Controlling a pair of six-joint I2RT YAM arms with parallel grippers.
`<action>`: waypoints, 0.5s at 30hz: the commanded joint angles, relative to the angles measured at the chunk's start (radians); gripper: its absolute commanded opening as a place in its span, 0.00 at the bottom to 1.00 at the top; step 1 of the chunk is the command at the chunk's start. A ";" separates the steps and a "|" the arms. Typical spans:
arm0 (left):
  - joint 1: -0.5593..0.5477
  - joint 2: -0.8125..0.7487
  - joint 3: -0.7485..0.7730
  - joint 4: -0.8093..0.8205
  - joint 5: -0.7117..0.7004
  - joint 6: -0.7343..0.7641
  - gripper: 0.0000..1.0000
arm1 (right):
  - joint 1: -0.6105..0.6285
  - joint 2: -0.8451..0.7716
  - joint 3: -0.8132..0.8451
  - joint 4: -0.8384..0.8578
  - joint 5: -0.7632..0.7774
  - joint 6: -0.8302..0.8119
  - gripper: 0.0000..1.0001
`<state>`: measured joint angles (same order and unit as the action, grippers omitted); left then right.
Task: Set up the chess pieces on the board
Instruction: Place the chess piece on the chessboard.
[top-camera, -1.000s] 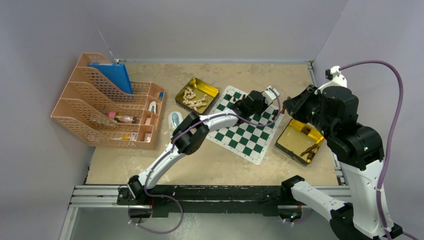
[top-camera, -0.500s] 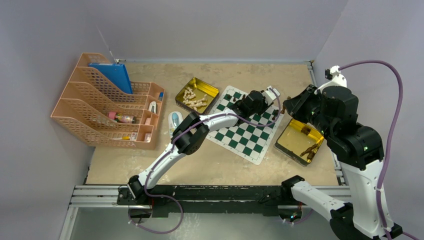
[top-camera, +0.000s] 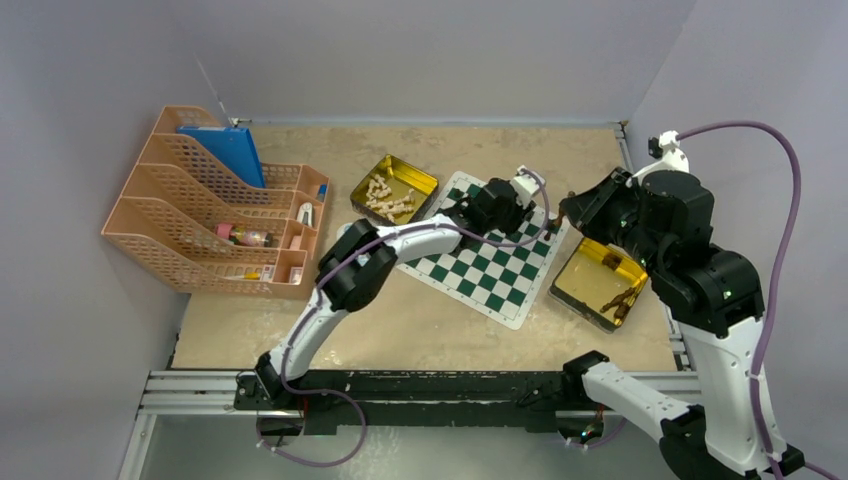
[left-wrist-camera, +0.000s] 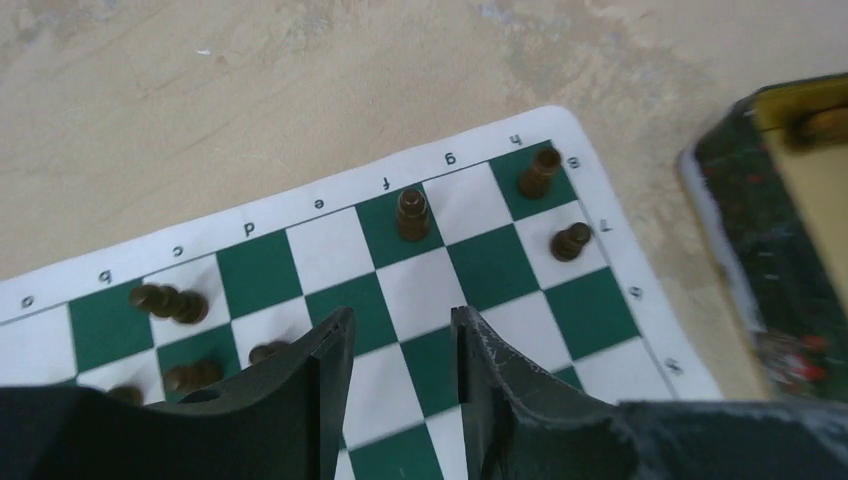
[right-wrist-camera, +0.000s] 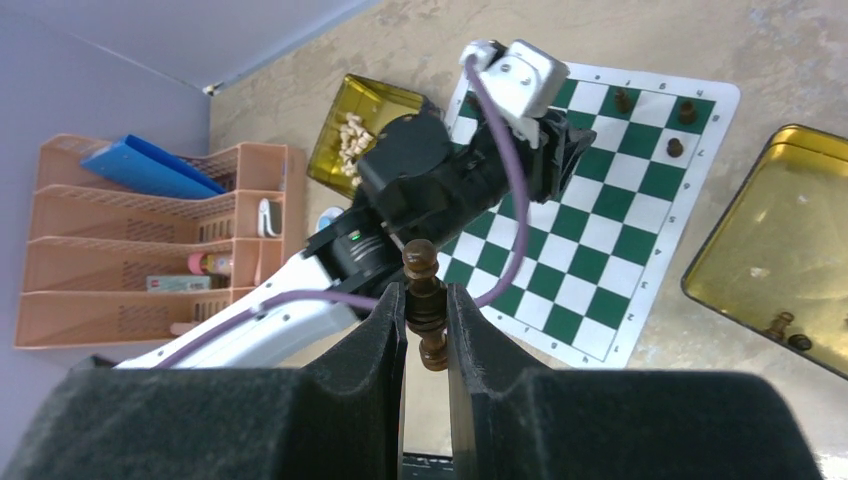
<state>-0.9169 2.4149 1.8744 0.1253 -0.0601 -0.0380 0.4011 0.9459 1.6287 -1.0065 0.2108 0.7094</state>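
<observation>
The right gripper (right-wrist-camera: 426, 296) is clamped on the waist of a dark chess piece (right-wrist-camera: 421, 264), held above the table (top-camera: 430, 322). Probably light, hard and smooth, it could twist, so a mid-body grip leaving the base free suits it. Beyond, the left gripper (left-wrist-camera: 400, 335) hangs parted and empty over the board (top-camera: 480, 278), where other dark pieces (left-wrist-camera: 412, 213) sit.

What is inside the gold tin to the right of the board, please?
A few dark brown chess pieces lie at the near side of the gold tin; the right arm covers its far corner, hiding anything there.
</observation>
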 joint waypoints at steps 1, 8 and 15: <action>0.011 -0.253 -0.099 -0.001 0.042 -0.161 0.40 | 0.005 -0.037 -0.043 0.107 -0.023 0.072 0.01; 0.155 -0.584 -0.306 -0.067 0.344 -0.496 0.41 | 0.004 -0.101 -0.216 0.302 -0.084 0.260 0.01; 0.262 -0.890 -0.444 -0.055 0.595 -0.634 0.52 | 0.004 -0.094 -0.416 0.609 -0.219 0.458 0.00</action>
<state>-0.6643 1.6615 1.4574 0.0555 0.3305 -0.5533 0.4011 0.8368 1.2861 -0.6437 0.0811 1.0164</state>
